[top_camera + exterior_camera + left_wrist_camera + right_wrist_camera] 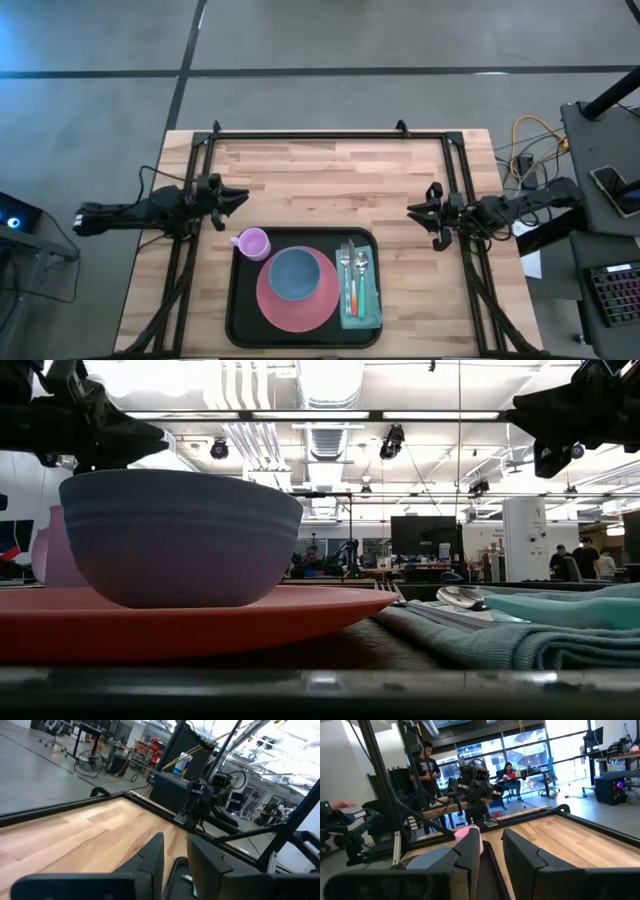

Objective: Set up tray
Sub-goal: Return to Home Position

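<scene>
The black tray (236,300) lies at the table's near middle. On it sit a pink plate (285,310) bearing a blue bowl (295,273), a pale purple cup (252,243) in the tray's far left corner, and a teal napkin (368,305) carrying a fork and a spoon (360,264). My left gripper (243,197) hovers over the table left of the tray's far edge, pointing right, its fingers a narrow gap apart. My right gripper (410,211) hovers to the tray's far right, pointing left, likewise slightly open. Both hold nothing.
Bare wood stretches across the far half of the table (330,165). A black metal frame (330,133) runs along the far edge and down both sides. In the low view the bowl (180,540) and napkin (520,635) fill the foreground. People stand in the room behind.
</scene>
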### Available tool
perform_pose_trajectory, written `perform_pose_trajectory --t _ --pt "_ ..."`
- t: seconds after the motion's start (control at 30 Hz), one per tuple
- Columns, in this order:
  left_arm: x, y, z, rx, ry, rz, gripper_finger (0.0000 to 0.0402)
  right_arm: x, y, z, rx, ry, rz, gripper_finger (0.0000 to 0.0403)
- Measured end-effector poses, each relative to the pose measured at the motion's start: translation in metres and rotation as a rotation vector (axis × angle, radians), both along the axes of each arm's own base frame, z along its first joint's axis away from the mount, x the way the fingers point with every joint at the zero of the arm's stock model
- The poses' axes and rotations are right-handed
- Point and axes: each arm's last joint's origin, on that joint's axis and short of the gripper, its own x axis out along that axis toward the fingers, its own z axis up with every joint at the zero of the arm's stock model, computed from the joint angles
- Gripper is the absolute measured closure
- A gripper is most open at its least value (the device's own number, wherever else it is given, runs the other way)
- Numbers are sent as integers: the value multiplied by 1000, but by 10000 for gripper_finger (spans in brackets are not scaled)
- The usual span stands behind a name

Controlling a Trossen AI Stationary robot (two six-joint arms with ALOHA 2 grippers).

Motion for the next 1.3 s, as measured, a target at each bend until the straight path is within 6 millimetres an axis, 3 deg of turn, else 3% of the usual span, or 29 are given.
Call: perform_pose_trajectory --t 0.37,0.5,0.8,1.3 --pt "2 0 -21 -1 32 -4 335 -6 -6 7 26 -79 -42 325" --pt "-1 0 -17 0 -61 -4 335 -9 -15 10 32 -121 -129 332" --pt "-1 0 -18 1 -66 -1 335 -15 -32 15 33 -194 -305 328" --pt "-1 0 -18 1 -66 -1 335 -15 -33 14 30 -185 -316 325"
